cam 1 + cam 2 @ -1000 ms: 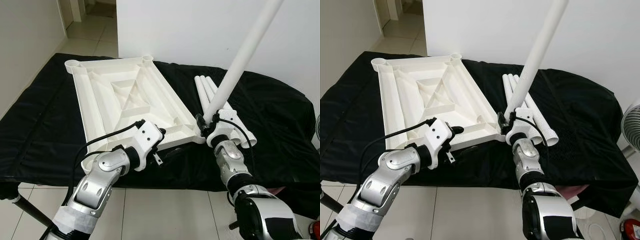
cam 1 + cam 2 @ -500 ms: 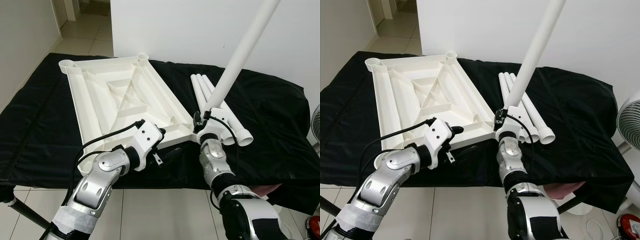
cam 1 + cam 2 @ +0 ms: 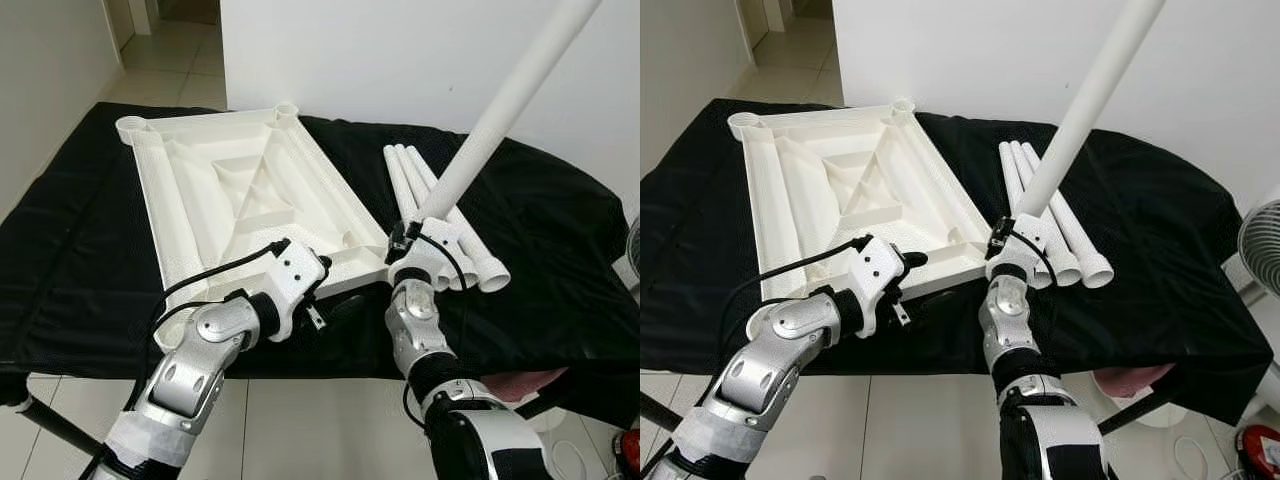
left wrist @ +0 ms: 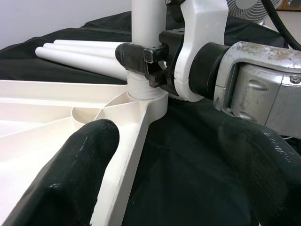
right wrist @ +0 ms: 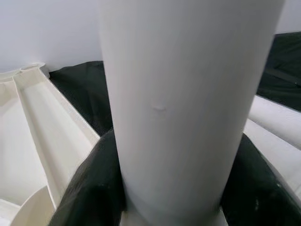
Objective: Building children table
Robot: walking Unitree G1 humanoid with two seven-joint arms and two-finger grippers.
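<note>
Tilted further right now, the leg [image 3: 500, 110] sits in the tabletop [image 3: 230, 205] corner socket, right end effector [image 3: 405, 243] clamping it, left end effector [image 4: 155, 155] spread.

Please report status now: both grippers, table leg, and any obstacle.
Right gripper shut on leg, threaded end at tabletop corner socket. Left gripper open, straddling tabletop edge. Three spare legs beside; nothing blocking.

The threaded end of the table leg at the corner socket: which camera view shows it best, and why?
The left wrist view: the table leg has its threaded end meeting the corner socket, with the right gripper clamped above. The eye views show that joint small behind the gripper. The right wrist view shows the leg's shaft close up.
</note>
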